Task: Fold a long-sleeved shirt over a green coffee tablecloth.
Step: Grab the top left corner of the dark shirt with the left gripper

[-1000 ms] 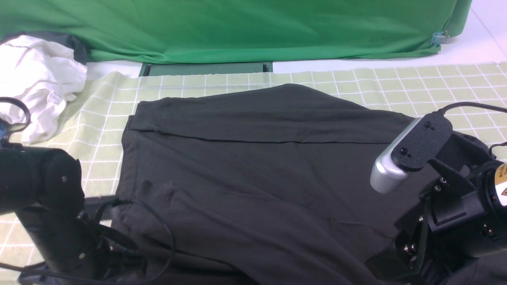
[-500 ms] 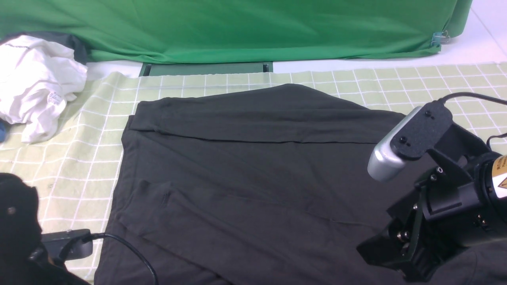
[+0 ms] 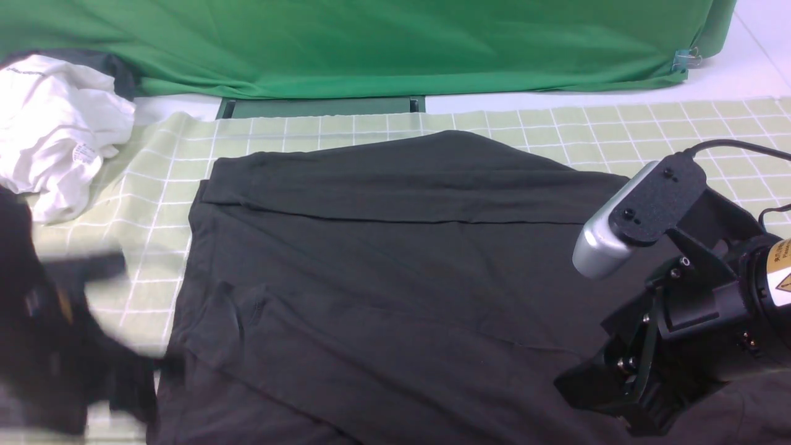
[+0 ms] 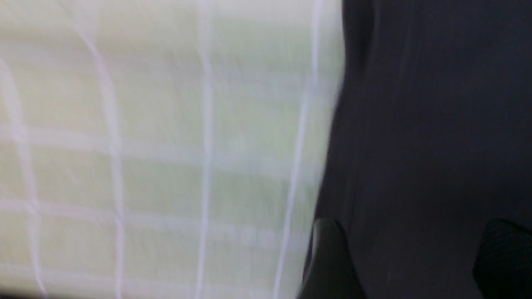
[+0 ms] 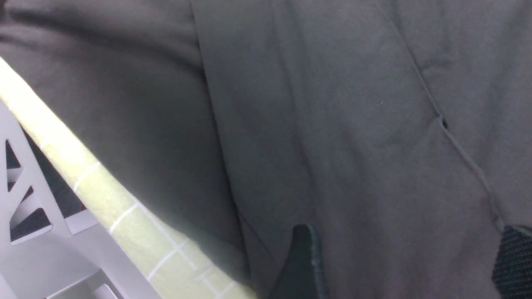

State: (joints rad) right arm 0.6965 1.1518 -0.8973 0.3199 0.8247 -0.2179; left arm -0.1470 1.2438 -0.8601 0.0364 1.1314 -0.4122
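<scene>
Charcoal cotton of the long-sleeved shirt [image 3: 395, 266] lies spread flat on the green coffee tablecloth [image 3: 618, 127], covering its middle and near part, with a folded band along the far edge. Bare grid lies free beyond that edge and in a left strip up to a crumpled white garment [image 3: 55, 130]. The left gripper [image 4: 415, 265], blurred, hangs at the shirt's left edge, fingers wide apart, empty. The right gripper [image 5: 407, 265] hovers over the shirt by the cloth's near edge, fingers spread, holding nothing.

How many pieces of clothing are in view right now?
2: the black long-sleeved shirt spread across the middle, and a crumpled white garment at the far left. Dark fabric behind it may be a third.
</scene>
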